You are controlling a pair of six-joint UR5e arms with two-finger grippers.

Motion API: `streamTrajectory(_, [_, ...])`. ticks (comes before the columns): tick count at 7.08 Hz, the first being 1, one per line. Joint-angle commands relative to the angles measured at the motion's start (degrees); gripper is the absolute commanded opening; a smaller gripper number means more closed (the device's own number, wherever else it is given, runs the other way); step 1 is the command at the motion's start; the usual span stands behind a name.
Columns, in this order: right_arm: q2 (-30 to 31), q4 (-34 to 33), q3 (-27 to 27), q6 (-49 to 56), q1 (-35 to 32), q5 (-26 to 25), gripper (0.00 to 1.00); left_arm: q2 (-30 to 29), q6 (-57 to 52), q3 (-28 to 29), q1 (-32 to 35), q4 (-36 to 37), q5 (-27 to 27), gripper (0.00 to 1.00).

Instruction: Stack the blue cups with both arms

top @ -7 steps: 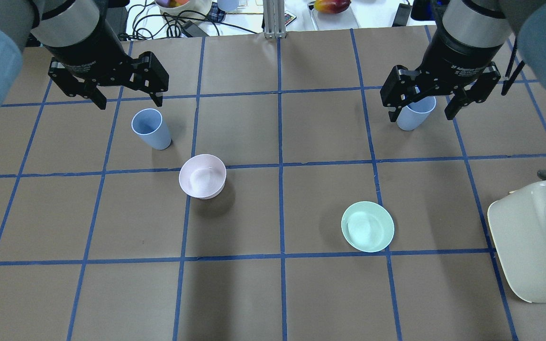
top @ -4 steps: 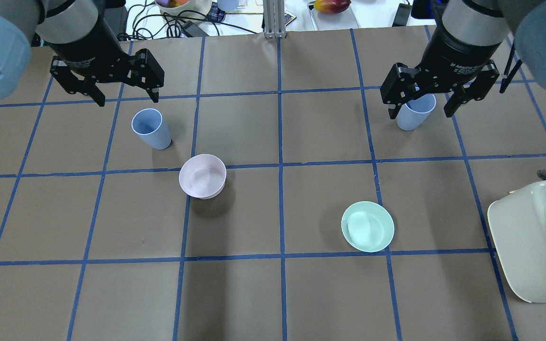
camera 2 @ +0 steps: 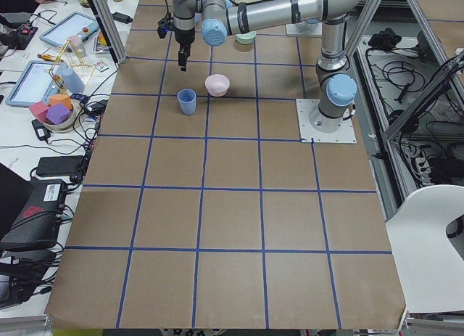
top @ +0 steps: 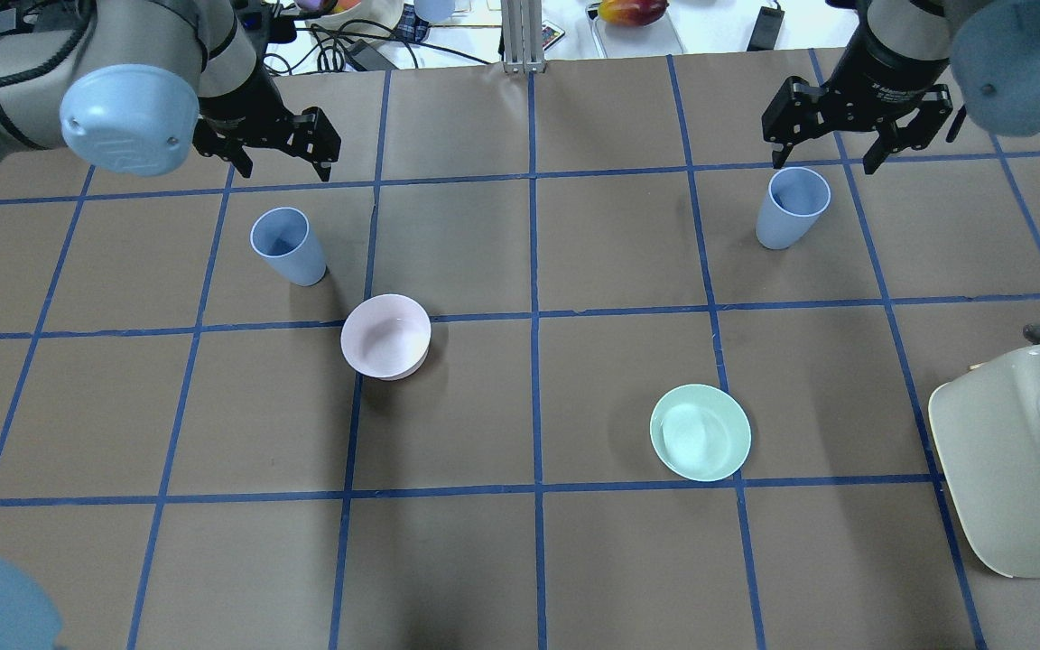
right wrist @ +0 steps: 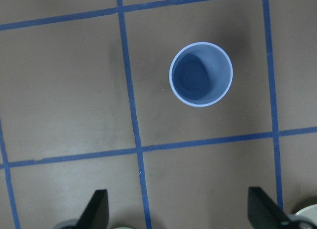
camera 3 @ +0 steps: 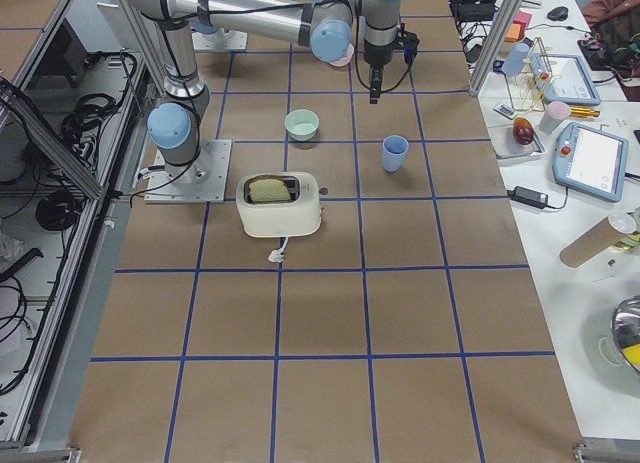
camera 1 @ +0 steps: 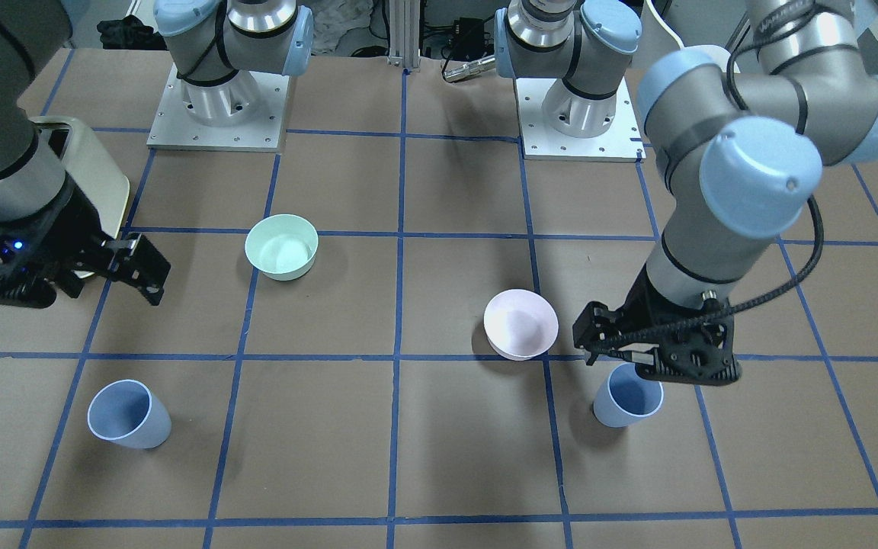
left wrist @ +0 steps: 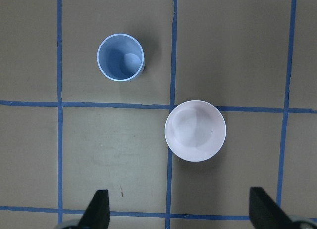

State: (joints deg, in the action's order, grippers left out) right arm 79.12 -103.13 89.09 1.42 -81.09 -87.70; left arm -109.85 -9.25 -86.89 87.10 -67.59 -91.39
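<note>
One blue cup [top: 285,246] stands upright on the left of the table, and a second blue cup [top: 791,208] stands upright on the right. My left gripper [top: 283,161] is open and empty, raised above and just past the left cup. In the left wrist view that cup [left wrist: 120,57] lies far below, beside the pink bowl [left wrist: 195,131]. My right gripper [top: 827,155] is open and empty, raised just past the right cup, which shows far below in the right wrist view [right wrist: 201,74]. In the front-facing view the left cup [camera 1: 628,396] is under the left gripper [camera 1: 641,358].
A pale pink bowl [top: 385,336] sits near the left cup. A mint-green bowl [top: 700,431] sits right of centre. A cream toaster [top: 1016,460] stands at the right edge. Cables and clutter lie beyond the far edge of the table.
Both grippers have come down and drawn back toward the far edge. The right gripper's fingers no longer flank the right cup. Neither cup has moved.
</note>
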Motion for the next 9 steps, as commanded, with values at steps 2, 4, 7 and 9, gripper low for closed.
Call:
streamTrajectory(2, [-6.8,-6.3,-2.3,5.9,3.6,0.2,1.00,-7.0,-3.4,-0.6,-1.3,1.9,-0.3,1.00])
streamTrajectory(4, [-12.5,-15.9,-1.9,8.0,3.8,0.1,1.00,-9.0,-2.6,-0.8,-1.4,-0.7,-0.4,1.00])
streamTrajectory(7, [-15.6,-16.7,-2.0,10.5,3.8,-0.7,1.00,-9.9,-3.0,-0.5,-1.4,-1.3,-2.0,0.43])
streamTrajectory(9, [-17.5,-16.8,-1.8,11.7,3.8,-1.0,1.00,-9.9,-3.1,0.0,-1.3,-1.3,-2.2,0.00])
